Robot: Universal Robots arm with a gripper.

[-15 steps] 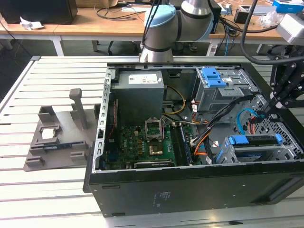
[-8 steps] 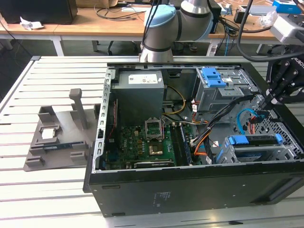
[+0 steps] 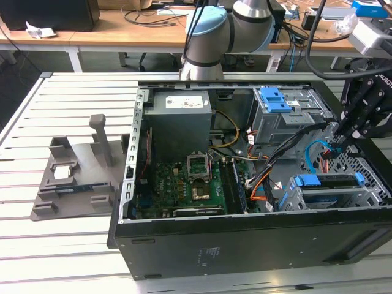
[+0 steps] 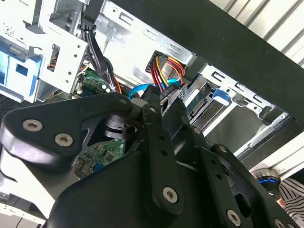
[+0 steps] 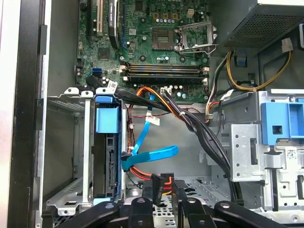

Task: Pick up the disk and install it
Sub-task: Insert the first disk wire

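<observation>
The black gripper (image 5: pixel 164 190) is part open just above a black plug with bright wires (image 5: pixel 160 183). The flat blue-framed disk (image 5: pixel 107 152) sits in its grey metal cage (image 5: pixel 71 142).

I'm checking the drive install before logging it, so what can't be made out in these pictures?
- Disk label: the first wrist view shows the disk edge-on in the drive cage, whose walls hide its faces.
- Cable plug: the pincer covers its tip in the first wrist view.
- Motherboard: the pincer's body covers most of it in the second wrist view.
</observation>
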